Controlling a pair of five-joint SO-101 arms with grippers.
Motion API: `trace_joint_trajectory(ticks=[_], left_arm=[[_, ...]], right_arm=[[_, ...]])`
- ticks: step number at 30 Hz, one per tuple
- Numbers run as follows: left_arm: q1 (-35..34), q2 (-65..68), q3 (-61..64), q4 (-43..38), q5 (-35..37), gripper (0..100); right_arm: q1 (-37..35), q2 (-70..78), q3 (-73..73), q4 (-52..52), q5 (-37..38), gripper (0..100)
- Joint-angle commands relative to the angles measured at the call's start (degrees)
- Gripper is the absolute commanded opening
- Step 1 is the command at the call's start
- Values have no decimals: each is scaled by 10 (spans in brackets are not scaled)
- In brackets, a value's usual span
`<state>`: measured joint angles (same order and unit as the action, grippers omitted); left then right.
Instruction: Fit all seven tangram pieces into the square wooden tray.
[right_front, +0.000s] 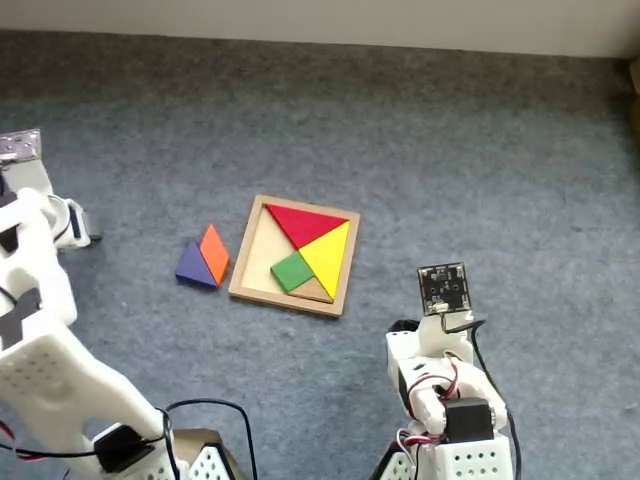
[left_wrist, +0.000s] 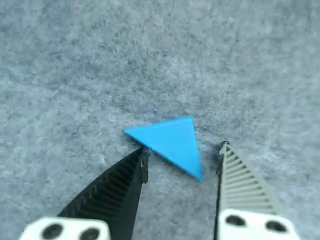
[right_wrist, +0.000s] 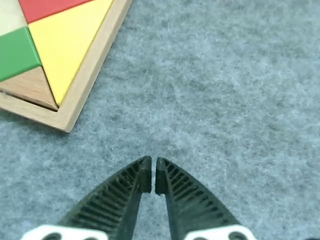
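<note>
Step in hand looks like the pickup of the blue triangle off the carpet: your left gripper has its fingers spread wide, one on each side of the triangle, not closed on it; can't tell if the tips touch it. Your right gripper is clenched on nothing, over carpet about 5 o'clock from the tray. The tray holds four pieces: red triangle at 12, yellow triangle at 3, green square and brown triangle toward 6; its 9 o'clock side is bare wood. The purple triangle and orange piece lie touching each other just beside the tray at 9 o'clock. So I'd put it a bit past halfway, three to go. Next move calls for you to go low, squeeze across the triangle's edges, lift, carry it toward 3 o'clock to the bare side and turn it to fit; a thin flat piece on soft carpet could slip out. The left wrist view gives you the blue triangle and the finger gap; the high view gives you the tray layout, the two loose pieces and the left arm at the 9 o'clock edge; the right wrist view gives you the tray corner and the shut fingers
</note>
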<state>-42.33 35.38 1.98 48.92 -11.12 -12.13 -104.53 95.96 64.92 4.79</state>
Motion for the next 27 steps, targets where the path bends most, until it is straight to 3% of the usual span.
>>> trace_joint_trajectory(ticks=[1, 9, 18, 22, 27], left_arm=[[-38, 37, -7, -4, -3, 168], [-29, 41, -10, -2, -3, 144], [-26, -27, -91, 158, -2, 162], [-27, -46, -117, 164, 1, 255], [-21, -44, -119, 164, 2, 242]], right_arm=[[7, -7, 61, -6, -4, 29], [7, -7, 61, -6, -4, 29], [7, -7, 61, -6, -4, 29], [7, -7, 61, -6, -4, 29], [7, -7, 61, -6, -4, 29]])
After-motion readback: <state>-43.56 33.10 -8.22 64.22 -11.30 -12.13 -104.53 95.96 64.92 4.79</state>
